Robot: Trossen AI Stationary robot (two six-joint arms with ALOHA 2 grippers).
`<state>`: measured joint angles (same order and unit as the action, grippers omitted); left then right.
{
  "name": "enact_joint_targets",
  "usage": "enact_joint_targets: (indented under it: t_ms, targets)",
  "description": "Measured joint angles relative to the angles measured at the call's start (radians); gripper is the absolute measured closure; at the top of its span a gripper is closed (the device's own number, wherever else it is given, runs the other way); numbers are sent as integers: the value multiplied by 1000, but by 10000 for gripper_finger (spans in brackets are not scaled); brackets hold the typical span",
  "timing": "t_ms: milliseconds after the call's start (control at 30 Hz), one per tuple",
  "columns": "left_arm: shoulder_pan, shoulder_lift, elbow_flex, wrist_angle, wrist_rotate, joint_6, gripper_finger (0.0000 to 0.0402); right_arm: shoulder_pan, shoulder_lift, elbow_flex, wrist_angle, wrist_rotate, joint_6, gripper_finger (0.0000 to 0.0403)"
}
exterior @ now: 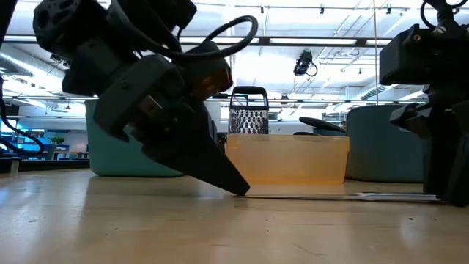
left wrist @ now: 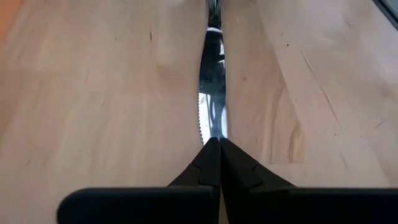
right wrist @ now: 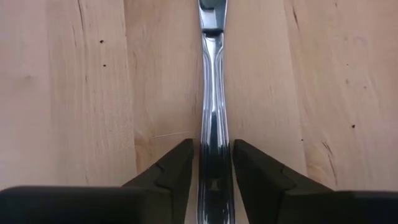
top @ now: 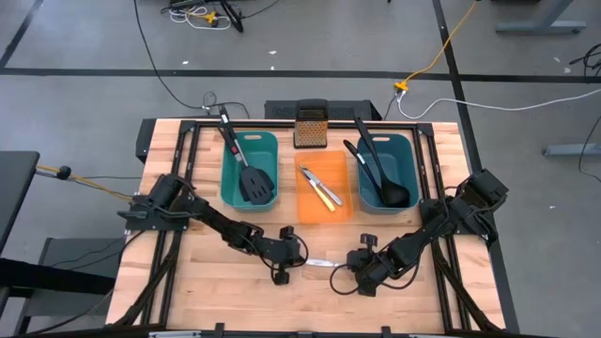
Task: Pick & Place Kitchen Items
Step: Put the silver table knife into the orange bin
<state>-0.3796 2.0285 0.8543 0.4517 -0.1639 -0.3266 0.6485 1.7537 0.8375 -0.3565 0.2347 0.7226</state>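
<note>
A slim silver knife (top: pixel 319 264) lies flat on the wooden table near its front edge, between my two grippers. My left gripper (top: pixel 286 260) is shut, its tips at the knife's blade end. My right gripper (top: pixel 360 269) is part open around the knife's handle end. A black slotted spatula rests in the left teal bin. Other knives, one yellow-handled (top: pixel 322 191), lie in the orange bin. Two black ladles (top: pixel 380 178) rest in the right teal bin. My left gripper's shut fingertips (left wrist: pixel 212 149) meet the tip of the knife's blade (left wrist: pixel 211 124), slanting down from the table's left and in line with the knife. The fingers are fully closed, and the blade lies flat on the wood. My right gripper has the knife's handle (right wrist: pixel 214 134) between its two fingers (right wrist: pixel 177 165), one on each long side, coming steeply down from the table's right, in line with the knife. The knife rests on the table (exterior: pixel 330 195).
The left teal bin (top: pixel 228 155), the orange bin (top: pixel 305 211) and the right teal bin (top: pixel 408 155) stand in a row behind the grippers. An upright metal box grater (top: pixel 310 127) stands at the far edge. Bare wood lies to each side of the grippers.
</note>
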Motion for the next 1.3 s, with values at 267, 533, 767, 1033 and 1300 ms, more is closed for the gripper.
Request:
enact_joint_targets:
  t_ms: [267,533,767,1033,1300]
  targets:
    - [6,7,0,11,21,-5,399,-3,-14,3,-36,-59,35,264]
    - [6,7,-2,16,27,-7,399,-2,-20,5,-79,-144,90,264]
    - [6,8,-3,18,27,-2,399,-2,-22,6,-93,-179,134,264]
    - [6,8,-3,19,27,0,398,-1,-23,8,-118,-204,151,280]
    - [6,8,-3,21,27,1,398,2,-24,8,-117,-184,132,324]
